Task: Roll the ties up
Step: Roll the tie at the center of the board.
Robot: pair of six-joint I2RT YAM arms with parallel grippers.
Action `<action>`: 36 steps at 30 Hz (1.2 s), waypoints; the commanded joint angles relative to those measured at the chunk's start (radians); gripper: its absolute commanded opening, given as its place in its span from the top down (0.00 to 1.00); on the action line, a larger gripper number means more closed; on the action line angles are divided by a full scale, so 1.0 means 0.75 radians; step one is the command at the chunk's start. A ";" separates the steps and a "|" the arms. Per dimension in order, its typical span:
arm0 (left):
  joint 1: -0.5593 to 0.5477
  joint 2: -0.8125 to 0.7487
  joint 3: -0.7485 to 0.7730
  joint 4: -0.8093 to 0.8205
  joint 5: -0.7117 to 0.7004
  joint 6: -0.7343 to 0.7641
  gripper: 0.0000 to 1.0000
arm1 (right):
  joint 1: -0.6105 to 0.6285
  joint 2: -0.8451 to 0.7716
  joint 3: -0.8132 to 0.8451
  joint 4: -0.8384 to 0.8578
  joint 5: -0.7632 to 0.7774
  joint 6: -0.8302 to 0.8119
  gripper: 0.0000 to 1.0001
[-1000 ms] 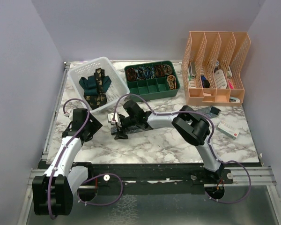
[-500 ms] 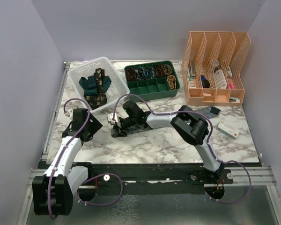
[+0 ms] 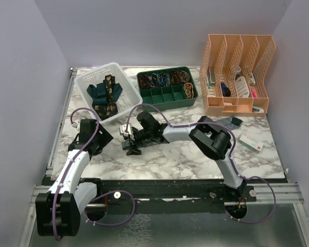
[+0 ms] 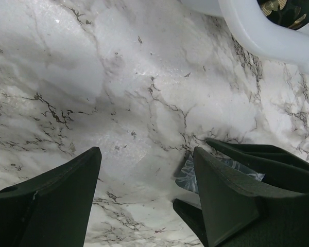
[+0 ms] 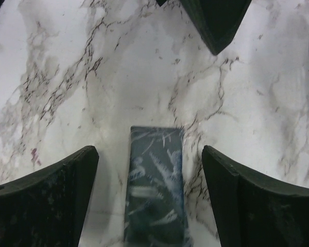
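On marble [image 3: 185, 154]: right claw [image 5: 149, 154] wide, empty, astride patterned tie [image 5: 154, 195] end; left claw [image 4: 146, 154] same, by basket [image 4: 257, 31] rim.

Left tool [image 4: 145, 154], spread wide, over grey-veined marble table [image 4: 118, 77].

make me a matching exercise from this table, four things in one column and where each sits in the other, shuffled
Things
1. blue-grey patterned fabric tie
2. black-and-gold patterned fabric tie
3. green plastic compartment tray
4. small white box with red print

Places
A. in the white plastic basket
B. near the right edge, in front of the peach file organiser
C. on the marble table top, between the right gripper's open fingers
D. just right of that basket

Pairs: 1-C, 2-A, 3-D, 4-B
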 commanded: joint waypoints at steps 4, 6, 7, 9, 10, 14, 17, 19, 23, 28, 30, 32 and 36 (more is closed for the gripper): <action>0.007 0.003 -0.011 0.040 0.082 -0.001 0.26 | -0.001 -0.350 -0.266 0.351 0.267 0.289 0.10; 0.007 0.004 -0.020 0.055 0.095 0.000 0.26 | -0.003 -0.450 -0.393 0.528 0.378 0.442 0.09; 0.007 0.004 -0.023 0.063 0.102 0.001 0.26 | -0.002 -0.495 -0.433 0.556 0.415 0.496 0.09; 0.007 0.002 -0.036 0.087 0.126 0.007 0.26 | -0.003 -0.561 -0.485 0.557 0.560 0.678 0.09; 0.007 0.002 -0.040 0.096 0.143 0.010 0.25 | -0.002 -0.585 -0.487 0.499 0.640 0.802 0.09; 0.007 -0.004 -0.078 0.150 0.208 0.006 0.25 | -0.017 -0.609 -0.377 0.102 0.751 1.245 0.17; 0.007 0.001 -0.102 0.175 0.231 -0.003 0.25 | -0.018 -0.590 -0.422 0.080 0.744 1.564 0.47; 0.007 0.004 -0.111 0.186 0.242 -0.004 0.25 | -0.018 -0.565 -0.424 0.008 0.778 1.688 0.58; 0.007 0.008 -0.126 0.204 0.259 -0.016 0.25 | -0.019 -0.520 -0.392 -0.019 0.710 1.721 0.75; 0.007 0.010 -0.142 0.222 0.271 -0.019 0.26 | -0.018 -0.417 -0.295 -0.043 0.604 1.732 0.80; 0.007 0.007 -0.149 0.227 0.278 -0.027 0.26 | -0.018 -0.363 -0.261 -0.067 0.589 1.739 0.82; 0.007 0.005 -0.156 0.235 0.289 -0.032 0.26 | -0.017 -0.347 -0.263 -0.038 0.587 1.752 0.83; 0.007 0.006 -0.165 0.241 0.300 -0.032 0.26 | -0.018 -0.309 -0.228 -0.070 0.621 1.742 0.83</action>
